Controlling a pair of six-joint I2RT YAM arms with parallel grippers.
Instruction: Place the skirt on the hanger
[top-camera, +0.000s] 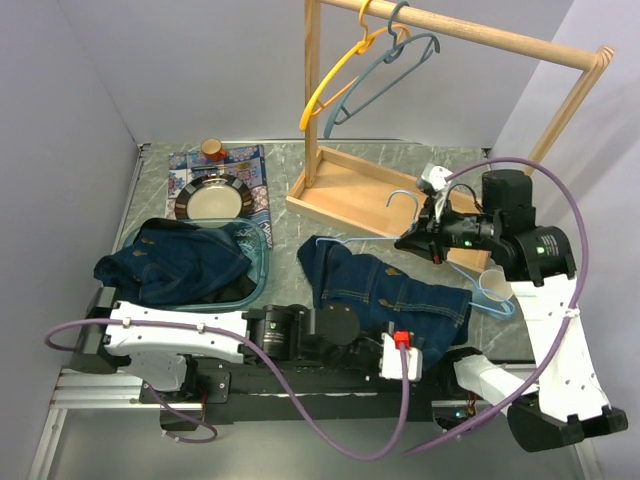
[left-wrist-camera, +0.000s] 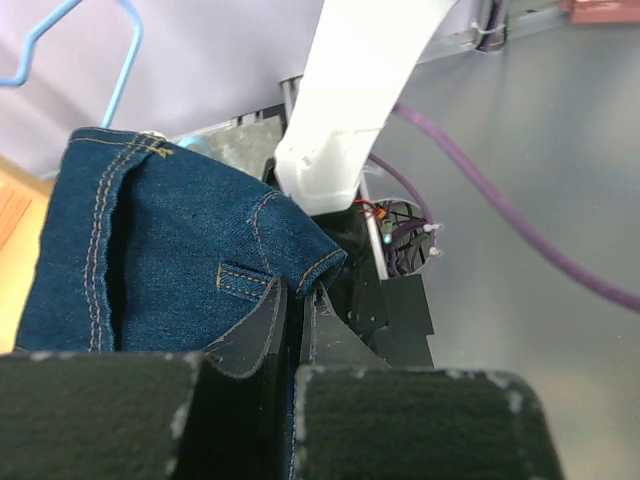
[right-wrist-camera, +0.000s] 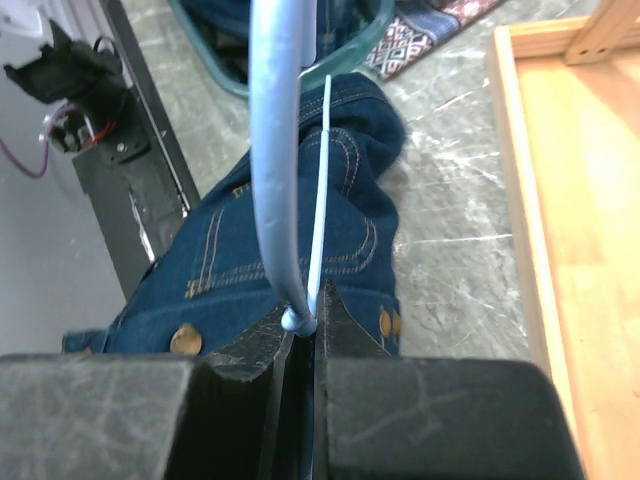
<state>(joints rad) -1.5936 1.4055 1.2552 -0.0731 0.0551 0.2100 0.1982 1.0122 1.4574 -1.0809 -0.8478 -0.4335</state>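
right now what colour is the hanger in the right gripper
The hanger is light blue, clearest in the right wrist view.

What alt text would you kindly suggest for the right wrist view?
The right claw is shut on a light blue hanger, with a denim skirt held up above the grey marbled table. A wooden base lies to the right.

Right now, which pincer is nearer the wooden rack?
Right. The right pincer holds the blue hanger just beside the base of the wooden rack. The left pincer grips the skirt at its near edge, farther away.
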